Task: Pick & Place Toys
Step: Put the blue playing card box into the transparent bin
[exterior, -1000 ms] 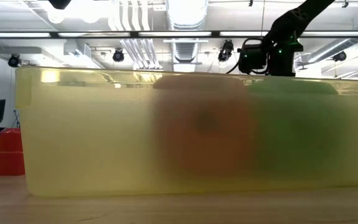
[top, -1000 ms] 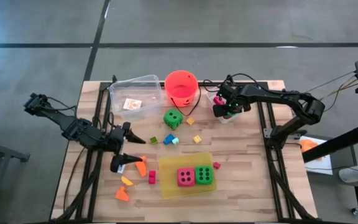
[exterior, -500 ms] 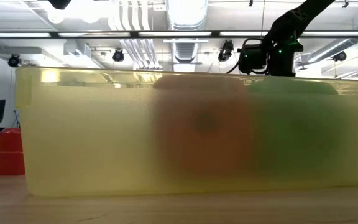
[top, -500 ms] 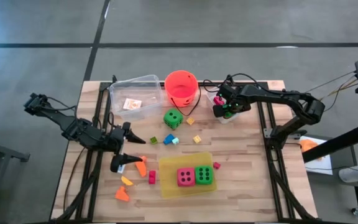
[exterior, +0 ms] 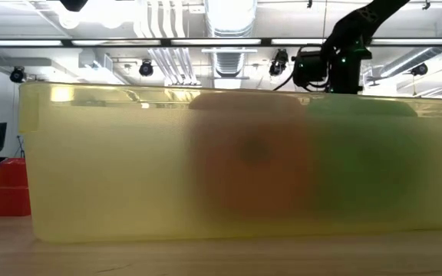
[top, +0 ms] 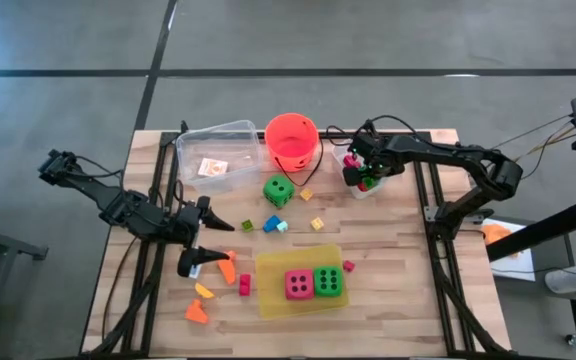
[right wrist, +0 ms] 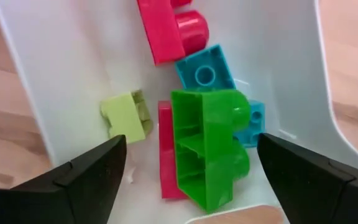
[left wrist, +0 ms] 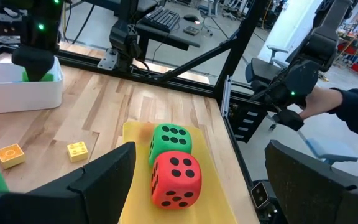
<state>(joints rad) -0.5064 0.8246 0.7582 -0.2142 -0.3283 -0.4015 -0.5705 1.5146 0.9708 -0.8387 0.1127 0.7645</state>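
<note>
A: Gripper, right (right wrist: 188,168): fingers spread wide, nothing between them, hanging over the small white bin (right wrist: 61,68) at the far right part of the tabletop (top: 398,260), just beside the orange-red bucket (top: 291,140).

B: Item directly under it?

A: Green brick (right wrist: 210,146), lying in the bin and free of the fingers. Its long axis runs roughly along the bin's length, across the line between the two fingers; studs face sideways. Around it: a pink brick (right wrist: 173,28) beyond, two teal bricks (right wrist: 205,71) alongside, a pale green piece (right wrist: 124,115) off to one side.

B: Gripper, left?

A: Left gripper (left wrist: 194,180): fingers apart, empty, waiting over the near left part of the tabletop. Ahead of it, the pink die (left wrist: 176,179) and a green die (left wrist: 171,140) sit touching on the flat yellow tray (left wrist: 132,134).

B: Loose stock, and nearer arm?

A: Second green die (top: 278,190), small yellow and blue pieces near it: mid-tabletop, between the arms, the die probably closer to the left one. Orange shapes (top: 227,267) and a red brick (top: 244,285): just beside the left gripper, so likely that arm's pick.
</note>
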